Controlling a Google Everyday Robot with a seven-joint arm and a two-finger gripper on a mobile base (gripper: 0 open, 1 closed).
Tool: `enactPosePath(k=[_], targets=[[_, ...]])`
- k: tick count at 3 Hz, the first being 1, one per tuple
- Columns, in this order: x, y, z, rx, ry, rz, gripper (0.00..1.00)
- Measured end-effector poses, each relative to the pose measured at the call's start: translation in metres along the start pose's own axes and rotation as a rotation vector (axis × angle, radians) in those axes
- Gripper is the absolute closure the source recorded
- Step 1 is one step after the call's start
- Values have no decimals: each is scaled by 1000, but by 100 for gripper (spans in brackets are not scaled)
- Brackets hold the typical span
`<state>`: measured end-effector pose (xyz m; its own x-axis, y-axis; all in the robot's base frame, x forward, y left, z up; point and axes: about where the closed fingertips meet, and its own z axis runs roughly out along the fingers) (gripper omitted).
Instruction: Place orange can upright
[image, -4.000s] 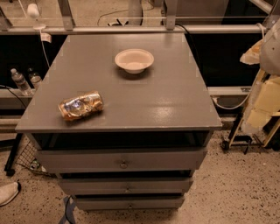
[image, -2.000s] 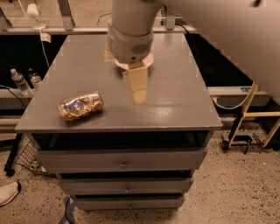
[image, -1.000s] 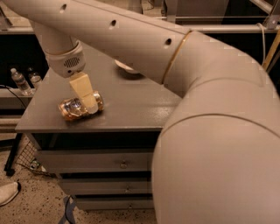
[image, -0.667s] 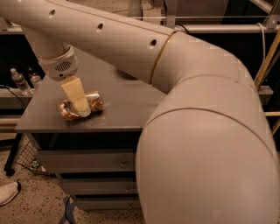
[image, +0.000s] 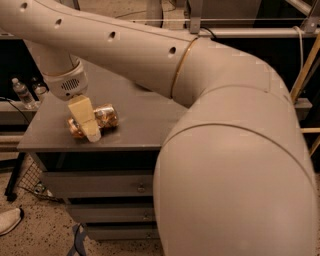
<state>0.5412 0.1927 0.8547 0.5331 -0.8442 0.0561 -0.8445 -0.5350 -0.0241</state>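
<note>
The orange can (image: 106, 117) lies on its side near the front left corner of the grey cabinet top (image: 140, 127). It is dented and shiny orange-gold with silvery patches. My gripper (image: 89, 125) hangs from the big cream arm (image: 150, 50) and is down over the middle of the can, covering part of it. The can's two ends stick out on either side of the gripper. The can rests on the top. The arm fills the right half of the camera view and hides the back of the top.
Drawers (image: 100, 185) sit under the top. Water bottles (image: 22, 92) stand on a lower ledge to the left. A shoe (image: 9, 220) lies on the speckled floor at the bottom left. A yellow pole (image: 305, 65) leans at the right.
The arm has swung from the middle of the top to the front left and come down over the can. The can has not moved.
</note>
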Motion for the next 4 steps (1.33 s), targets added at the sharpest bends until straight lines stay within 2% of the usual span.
enactPosePath(k=[1,3,4], targets=[[2,6,7,-18,-6,19,0],[8,15,16,-48,-22,39,45],[14,16,11,-56,-74,44,77]])
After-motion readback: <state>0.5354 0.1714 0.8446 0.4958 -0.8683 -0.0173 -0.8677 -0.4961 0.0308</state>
